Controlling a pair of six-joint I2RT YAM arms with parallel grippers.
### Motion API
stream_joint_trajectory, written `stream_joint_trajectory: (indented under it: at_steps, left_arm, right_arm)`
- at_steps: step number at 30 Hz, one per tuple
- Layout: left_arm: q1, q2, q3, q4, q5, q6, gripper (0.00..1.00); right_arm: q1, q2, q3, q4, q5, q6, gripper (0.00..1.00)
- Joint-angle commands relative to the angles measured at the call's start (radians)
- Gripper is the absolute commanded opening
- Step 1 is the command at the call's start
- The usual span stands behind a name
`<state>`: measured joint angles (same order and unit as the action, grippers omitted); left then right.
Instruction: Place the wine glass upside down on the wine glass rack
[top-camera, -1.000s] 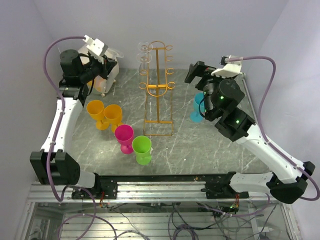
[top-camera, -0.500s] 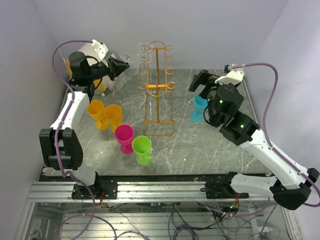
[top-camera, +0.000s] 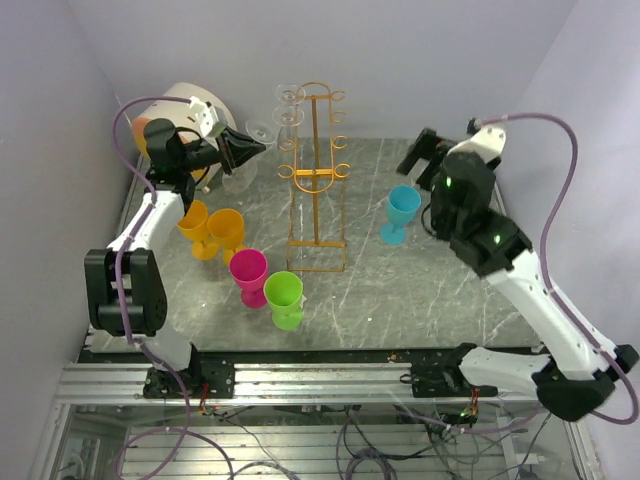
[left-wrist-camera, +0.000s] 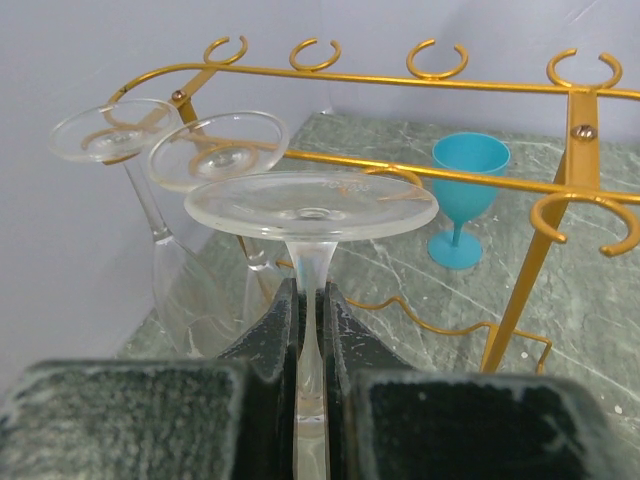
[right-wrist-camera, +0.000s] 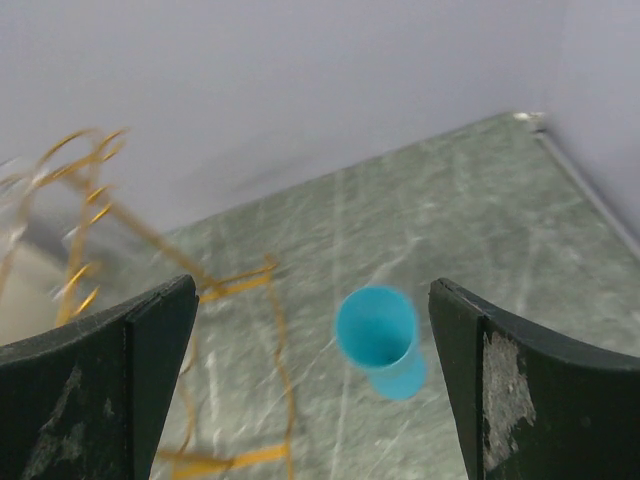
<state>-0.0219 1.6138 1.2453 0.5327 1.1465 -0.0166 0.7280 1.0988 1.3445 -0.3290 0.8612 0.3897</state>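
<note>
My left gripper (top-camera: 247, 150) is shut on the stem of a clear wine glass (top-camera: 262, 132), held up in the air just left of the wine glass rack (top-camera: 316, 170). In the left wrist view the stem runs between the black fingers (left-wrist-camera: 268, 325). The round foot of the wine glass (left-wrist-camera: 311, 204) faces up, and its bowl hangs below my gripper (left-wrist-camera: 310, 300). Two clear glasses (left-wrist-camera: 215, 150) hang from the rack's upper left hooks. My right gripper (top-camera: 425, 152) is open in the air at the back right, holding nothing.
A blue glass (top-camera: 402, 207) stands right of the rack and shows between my open right gripper's jaws (right-wrist-camera: 312, 300). Two orange glasses (top-camera: 208, 228), a pink one (top-camera: 248, 270) and a green one (top-camera: 284, 296) stand left of the rack base. A cream drum (top-camera: 190, 108) sits at the back left.
My left arm has swung the clear glass from beside the cream drum rightward toward the rack. My right arm has come down and pulled back to the right, away from the blue glass.
</note>
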Motion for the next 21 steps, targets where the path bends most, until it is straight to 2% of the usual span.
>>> stream_joint_trajectory:
  at_steps: [1, 5, 8, 12, 21]
  left_arm:
    - [0.007, 0.025, -0.030, 0.243, 0.027, -0.069, 0.07]
    - [0.007, 0.048, -0.042, 0.361, 0.034, -0.135, 0.07]
    - [0.007, 0.059, -0.058, 0.482, 0.041, -0.205, 0.07]
    - [0.005, 0.068, -0.055, 0.519, 0.046, -0.229, 0.07]
    - [-0.010, 0.060, -0.066, 0.529, 0.072, -0.246, 0.07]
  right_arm:
    - [-0.268, 0.166, 0.192, -0.360, -0.178, 0.168, 0.97]
    - [-0.438, 0.276, 0.220, -0.420, -0.398, 0.172, 0.83]
    - [-0.482, 0.328, 0.180, -0.403, -0.467, 0.165, 0.74]
    - [-0.492, 0.361, 0.102, -0.353, -0.513, 0.160, 0.63]
    - [-0.491, 0.408, 0.009, -0.296, -0.526, 0.159, 0.59]
